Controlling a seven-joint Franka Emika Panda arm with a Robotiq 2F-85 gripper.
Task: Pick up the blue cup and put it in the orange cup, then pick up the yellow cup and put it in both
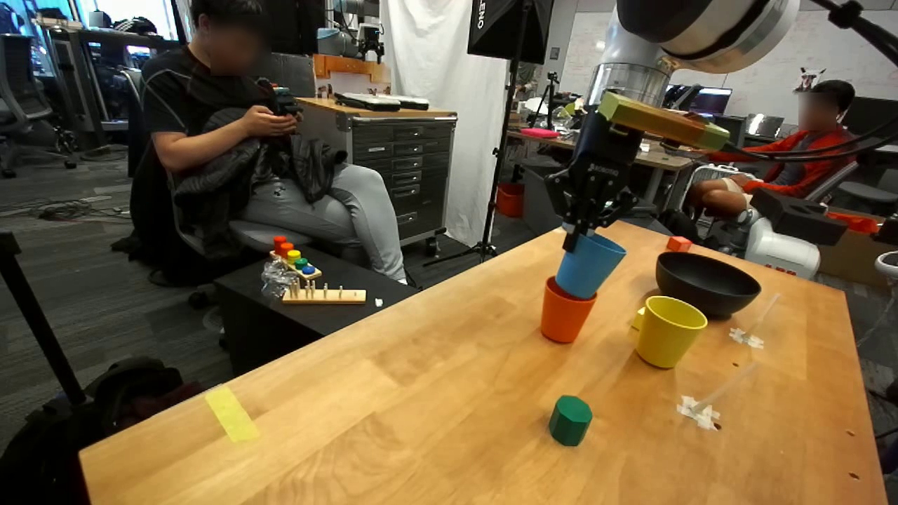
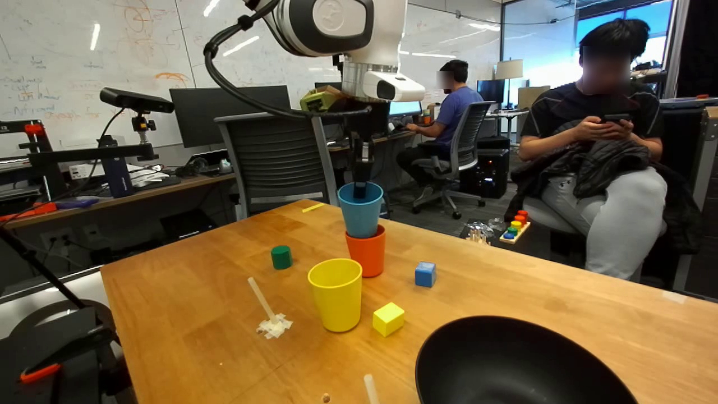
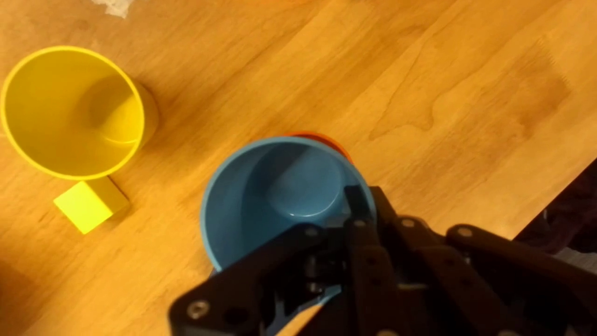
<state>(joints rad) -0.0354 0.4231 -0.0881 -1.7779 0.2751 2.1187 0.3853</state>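
Note:
My gripper [image 3: 371, 198] is shut on the wall of the blue cup [image 1: 593, 266], one finger inside the rim and the other outside. In both exterior views the blue cup stands upon the mouth of the orange cup [image 2: 367, 255], its bottom apparently just inside the rim. An exterior view shows it tilted. From the wrist view only a sliver of the orange cup [image 3: 322, 138] peeks out behind the blue rim. The yellow cup [image 2: 336, 300] rests upright on the table, apart from the other cups, with its mouth up and nothing inside [image 3: 74, 112].
A yellow block [image 2: 388, 320] lies close by the yellow cup. Also on the table are a blue block [image 2: 425, 274], a green block [image 1: 570, 421], a red block [image 1: 678, 243] and a wide black bowl [image 1: 705, 287]. Thin clear sticks [image 2: 261, 298] rise from taped spots.

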